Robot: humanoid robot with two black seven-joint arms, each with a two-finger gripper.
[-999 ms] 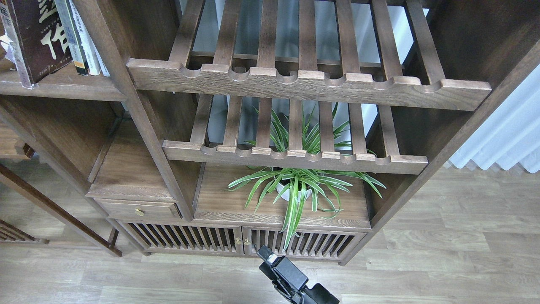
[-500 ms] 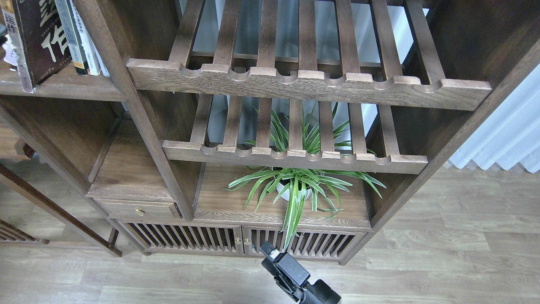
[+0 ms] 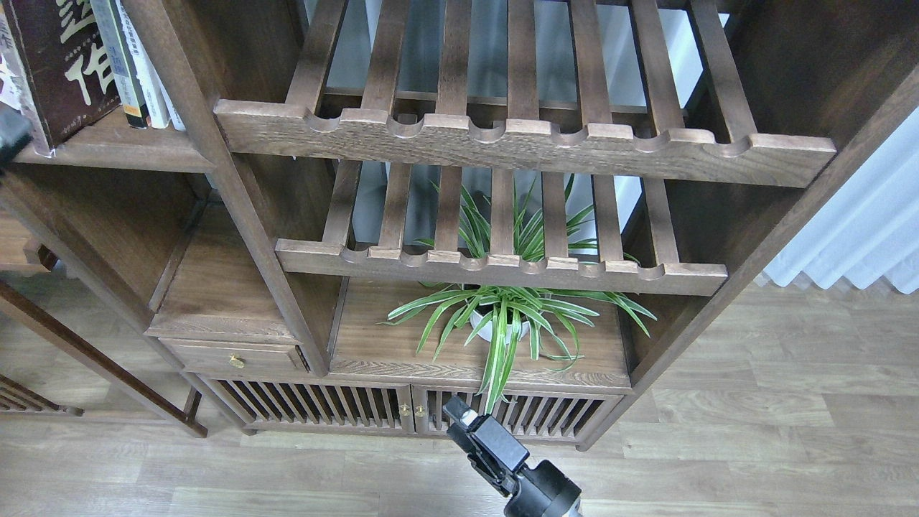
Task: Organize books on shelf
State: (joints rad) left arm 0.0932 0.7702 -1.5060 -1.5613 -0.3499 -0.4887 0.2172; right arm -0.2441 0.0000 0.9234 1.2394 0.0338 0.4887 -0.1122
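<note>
Several books [image 3: 79,61] stand upright at the top left on a wooden shelf board [image 3: 122,147]: a dark brown one with large pale characters and a few thin pale ones to its right. A dark part of my left arm [image 3: 11,136] shows at the left edge, just below and in front of the brown book; its fingers cannot be made out. My right gripper [image 3: 459,415] points up from the bottom centre, in front of the low cabinet doors, far from the books. It holds nothing that I can see, and its fingers cannot be told apart.
Two slatted wooden racks [image 3: 524,147] span the middle of the bookcase. A potted spider plant [image 3: 502,319] stands on the board under the lower rack [image 3: 502,266]. A small drawer [image 3: 233,357] sits at lower left. A white curtain [image 3: 861,230] hangs at right over the wood floor.
My right gripper has drifted slightly right and the arm has risen a little. A dark part of my left arm has come into view at the left edge by the books.
</note>
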